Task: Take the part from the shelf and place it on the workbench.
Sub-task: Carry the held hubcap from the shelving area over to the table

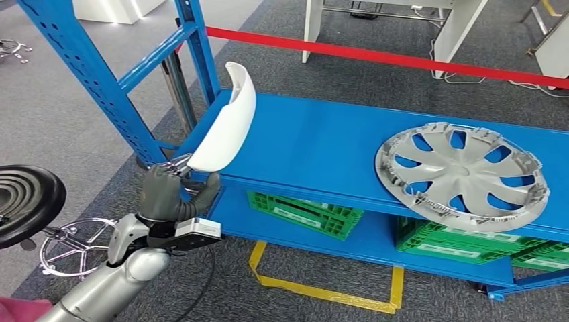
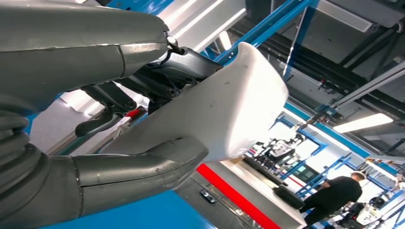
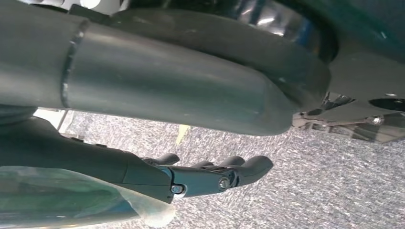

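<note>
White part (image 1: 228, 124) is gripped at its lower end by the left hand (image 1: 164, 194), rising above the blue shelf (image 1: 322, 144).

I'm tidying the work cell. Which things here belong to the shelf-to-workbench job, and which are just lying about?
Part of the job:
- white curved part, held by the left robot hand
- blue shelf it comes from

Just lying about:
- grey wheel cover on the shelf
- green crates on the lower level
- black stool
- red barrier tape
</note>
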`<state>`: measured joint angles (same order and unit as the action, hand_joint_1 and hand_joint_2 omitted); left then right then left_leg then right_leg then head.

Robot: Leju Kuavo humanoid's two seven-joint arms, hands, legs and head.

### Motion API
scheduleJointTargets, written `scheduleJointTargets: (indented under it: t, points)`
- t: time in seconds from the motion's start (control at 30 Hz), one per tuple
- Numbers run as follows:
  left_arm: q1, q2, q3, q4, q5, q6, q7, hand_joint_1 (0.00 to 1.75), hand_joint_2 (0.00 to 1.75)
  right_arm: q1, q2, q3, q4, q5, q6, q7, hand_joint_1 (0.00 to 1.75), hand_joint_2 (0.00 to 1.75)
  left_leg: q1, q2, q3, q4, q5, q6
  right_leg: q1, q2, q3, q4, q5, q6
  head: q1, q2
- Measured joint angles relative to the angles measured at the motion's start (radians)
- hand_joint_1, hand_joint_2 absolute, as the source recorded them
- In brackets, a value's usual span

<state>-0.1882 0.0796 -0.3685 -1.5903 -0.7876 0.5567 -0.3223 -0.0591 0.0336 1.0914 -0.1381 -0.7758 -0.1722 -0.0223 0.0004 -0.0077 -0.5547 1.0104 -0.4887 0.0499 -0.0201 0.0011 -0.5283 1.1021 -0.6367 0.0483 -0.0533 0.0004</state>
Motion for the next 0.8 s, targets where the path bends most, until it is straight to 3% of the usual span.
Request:
scheduleJointTargets:
  t: [0.07, 0.1, 0.13, 0.2, 0.27, 0.33, 0.4, 0.47, 0.57, 0.6, 0.63, 0.67, 0.73, 0.8]
  points:
    - [-0.001, 0.000, -0.002, 0.000, 0.000, -0.003, 0.001, 1.75, 1.75, 0.000, 0.000, 0.000, 0.000, -0.002, 0.000, 0.001, 0.00, 0.00, 0.001, 0.001, -0.003, 0.000, 0.002, 0.001, -0.001, 0.000, -0.068, 0.135, -0.048, 0.003, 0.001, 0.000]
    - [-0.001, 0.000, -0.003, 0.001, 0.001, -0.003, 0.001, 1.75, 1.75, 0.000, 0.000, 0.000, 0.000, -0.003, 0.000, 0.001, 0.00, 0.00, 0.001, 0.002, -0.004, 0.000, 0.003, 0.000, -0.001, 0.000, -0.090, 0.174, -0.048, 0.005, 0.001, 0.000]
    - [-0.001, 0.000, -0.004, 0.001, 0.001, -0.004, 0.002, 1.75, 1.75, 0.000, 0.000, 0.000, 0.000, -0.004, 0.000, 0.001, 0.00, 0.00, 0.002, 0.002, -0.004, 0.001, 0.003, -0.001, -0.002, 0.000, -0.096, 0.176, -0.028, 0.006, 0.001, 0.000]
    - [-0.001, 0.000, -0.006, 0.001, 0.002, -0.005, 0.002, 1.75, 1.75, 0.000, 0.000, 0.000, 0.000, -0.006, 0.000, 0.002, 0.00, 0.00, 0.005, 0.001, -0.004, 0.007, 0.001, -0.008, -0.006, -0.001, -0.059, 0.073, 0.054, 0.009, 0.001, 0.000]
    - [-0.003, 0.001, -0.006, 0.001, 0.003, -0.007, 0.003, 1.75, 1.75, -0.001, 0.001, 0.000, 0.000, -0.007, 0.000, 0.002, 0.00, 0.00, 0.004, -0.001, -0.012, 0.016, 0.000, -0.022, -0.007, 0.004, -0.011, -0.033, 0.104, 0.010, 0.003, 0.000]
    - [-0.005, 0.001, -0.007, 0.001, 0.004, -0.007, 0.004, 1.75, 1.75, -0.002, 0.001, 0.000, 0.000, -0.007, 0.000, 0.003, 0.00, 0.00, 0.001, -0.003, -0.023, 0.023, 0.008, -0.038, -0.005, 0.009, -0.001, -0.058, 0.106, 0.004, 0.004, 0.000]
    - [-0.005, 0.003, -0.008, 0.001, 0.006, -0.008, 0.004, 1.75, 1.75, -0.003, 0.002, 0.000, 0.000, -0.007, 0.000, 0.004, 0.00, 0.00, 0.002, -0.004, -0.033, 0.028, 0.009, -0.050, -0.007, 0.009, -0.010, -0.064, 0.107, -0.007, 0.003, 0.000]
    - [-0.005, 0.007, -0.008, 0.001, 0.010, -0.008, 0.005, 1.75, 1.75, -0.003, 0.003, 0.001, 0.000, -0.006, -0.001, 0.005, 0.00, 0.00, 0.004, -0.002, -0.052, 0.067, -0.029, -0.060, -0.009, 0.005, -0.021, -0.068, 0.114, -0.027, 0.000, 0.000]
    - [0.003, 0.018, -0.006, 0.001, 0.022, -0.008, 0.007, 1.75, 1.75, -0.004, 0.007, 0.002, 0.000, -0.001, -0.005, 0.008, 0.00, 0.00, 0.006, 0.000, -0.109, 0.243, -0.137, -0.069, -0.003, -0.002, -0.043, -0.068, 0.130, -0.050, -0.004, 0.000]
    - [0.009, 0.024, -0.004, 0.000, 0.025, -0.008, 0.008, 1.75, 1.75, -0.005, 0.008, 0.003, 0.000, 0.001, -0.007, 0.009, 0.00, 0.00, 0.006, 0.000, -0.118, 0.287, -0.154, -0.069, 0.001, -0.003, -0.051, -0.068, 0.136, -0.054, -0.004, 0.000]
    - [0.016, 0.029, -0.001, -0.001, 0.028, -0.007, 0.008, 1.75, 1.75, -0.005, 0.009, 0.005, 0.000, 0.003, -0.010, 0.010, 0.00, 0.00, 0.006, 0.000, -0.112, 0.297, -0.150, -0.067, 0.004, -0.004, -0.058, -0.068, 0.142, -0.056, -0.005, 0.000]
    - [0.023, 0.035, 0.003, -0.004, 0.031, -0.007, 0.008, 1.75, 1.75, -0.005, 0.012, 0.007, 0.000, 0.006, -0.014, 0.011, 0.00, 0.00, 0.005, 0.000, -0.087, 0.267, -0.128, -0.062, 0.008, -0.005, -0.064, -0.068, 0.148, -0.057, -0.004, 0.000]
    - [0.039, 0.050, 0.016, -0.017, 0.038, -0.006, 0.006, 1.75, 1.75, -0.007, 0.020, 0.012, 0.000, 0.010, -0.021, 0.015, 0.00, 0.00, -0.001, 0.002, -0.001, 0.131, -0.075, -0.044, 0.014, -0.005, -0.074, -0.068, 0.159, -0.058, -0.004, 0.000]
    - [0.055, 0.065, 0.034, -0.034, 0.047, -0.007, 0.002, 1.75, 1.75, -0.009, 0.029, 0.017, 0.000, 0.011, -0.025, 0.018, 0.00, 0.00, -0.008, 0.004, 0.061, 0.018, -0.054, -0.029, 0.017, -0.005, -0.081, -0.069, 0.171, -0.052, -0.004, 0.000]
